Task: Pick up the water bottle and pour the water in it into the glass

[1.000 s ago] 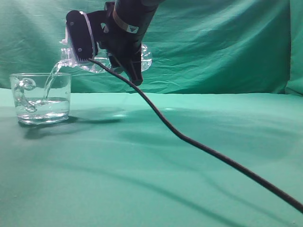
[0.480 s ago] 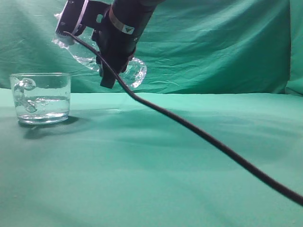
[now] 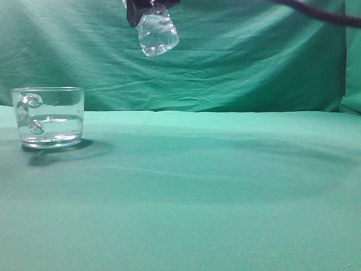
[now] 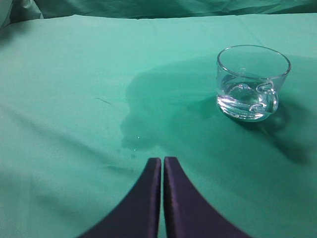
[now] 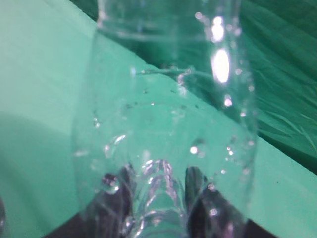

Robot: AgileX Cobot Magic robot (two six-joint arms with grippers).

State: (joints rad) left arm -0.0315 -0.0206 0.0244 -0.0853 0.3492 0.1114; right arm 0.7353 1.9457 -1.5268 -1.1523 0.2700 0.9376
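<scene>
The glass (image 3: pixel 49 117) stands at the left of the green table, part full of water (image 3: pixel 51 127); it also shows in the left wrist view (image 4: pixel 252 82) at the upper right. The water bottle (image 3: pixel 157 33) hangs high at the top edge of the exterior view, only its lower end showing. My right gripper (image 3: pixel 138 10) is shut on the water bottle, which fills the right wrist view (image 5: pixel 168 124) with droplets inside. My left gripper (image 4: pixel 162 161) is shut and empty, well left of and nearer than the glass.
Green cloth covers the table (image 3: pixel 214 192) and hangs as a backdrop (image 3: pixel 254 56). A black cable (image 3: pixel 321 12) crosses the top right corner. Small water drops (image 4: pixel 133 144) lie on the cloth ahead of the left gripper.
The right gripper stopped pouring, tipped the bottle back and lifted it up and to the right, nearly out of view. The cable rose with it. The water in the glass settled.
</scene>
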